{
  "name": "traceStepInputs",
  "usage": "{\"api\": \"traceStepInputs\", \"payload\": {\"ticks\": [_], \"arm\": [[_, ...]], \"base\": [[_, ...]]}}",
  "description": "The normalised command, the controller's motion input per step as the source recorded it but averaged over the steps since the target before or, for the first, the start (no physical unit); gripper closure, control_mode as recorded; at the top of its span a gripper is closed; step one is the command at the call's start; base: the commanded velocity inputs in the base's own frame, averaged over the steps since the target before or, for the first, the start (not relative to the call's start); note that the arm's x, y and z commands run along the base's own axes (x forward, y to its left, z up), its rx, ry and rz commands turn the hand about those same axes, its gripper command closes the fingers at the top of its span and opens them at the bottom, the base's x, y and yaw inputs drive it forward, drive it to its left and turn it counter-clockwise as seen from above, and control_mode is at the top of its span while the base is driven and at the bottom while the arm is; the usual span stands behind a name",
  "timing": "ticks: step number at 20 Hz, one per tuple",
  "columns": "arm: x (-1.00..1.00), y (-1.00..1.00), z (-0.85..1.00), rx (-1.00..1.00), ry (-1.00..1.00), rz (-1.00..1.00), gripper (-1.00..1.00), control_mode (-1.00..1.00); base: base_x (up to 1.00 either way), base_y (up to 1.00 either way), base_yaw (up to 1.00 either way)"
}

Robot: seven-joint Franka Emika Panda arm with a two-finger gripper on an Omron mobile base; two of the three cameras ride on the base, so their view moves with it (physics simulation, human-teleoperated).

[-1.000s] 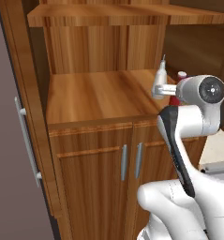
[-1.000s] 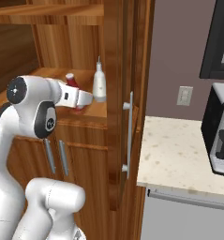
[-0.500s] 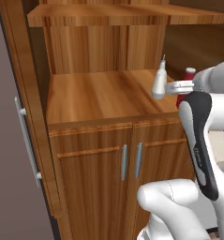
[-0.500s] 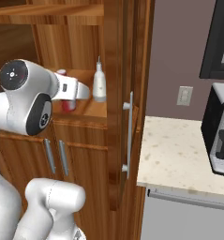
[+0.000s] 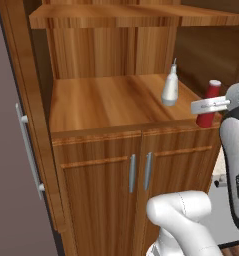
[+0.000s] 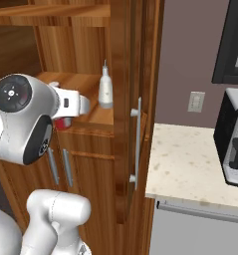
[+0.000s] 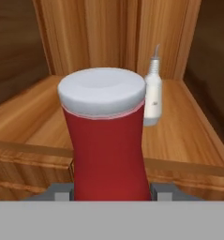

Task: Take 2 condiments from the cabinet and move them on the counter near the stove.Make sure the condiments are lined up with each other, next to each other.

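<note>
At the cabinet shelf's (image 5: 106,102) front edge, my end effector (image 7: 112,193) pinches the red bottle (image 7: 106,140) low, upright, which I should carry level clear of the whitish bottle (image 5: 170,88) behind.

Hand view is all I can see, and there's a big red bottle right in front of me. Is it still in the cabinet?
Observer: The left base view shows the red bottle carried just past the front edge of the cabinet shelf, off the wood.
Operator: Is the gripper squeezing it?
Observer: Yes, the gripper is shut on it, upright.
Operator: Where do I put it?
Observer: The right base view shows the counter to the right of the cabinet door, with a toaster oven on it.
</note>
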Motion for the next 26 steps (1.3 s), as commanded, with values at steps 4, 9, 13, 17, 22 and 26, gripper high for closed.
{"api": "traceStepInputs", "payload": {"ticks": [4,9,13,17,22,26], "arm": [[-0.36,0.06,0.0,0.0,-0.08,0.01,1.0,-1.0],[-0.32,0.13,-0.06,0.0,-0.12,0.0,1.0,-1.0],[-0.26,0.12,-0.01,0.0,-0.1,0.0,1.0,-1.0],[-0.17,0.0,0.0,0.02,-0.01,0.0,1.0,-1.0],[0.0,0.0,0.0,0.01,0.0,0.0,1.0,-1.0],[0.0,0.0,0.0,0.0,0.0,0.0,1.0,-1.0]], "base": [[0.0,0.0,0.0],[0.0,0.0,0.0],[0.0,0.0,0.0],[0.0,0.0,0.0],[0.0,0.0,0.0],[0.0,0.0,0.0]]}}
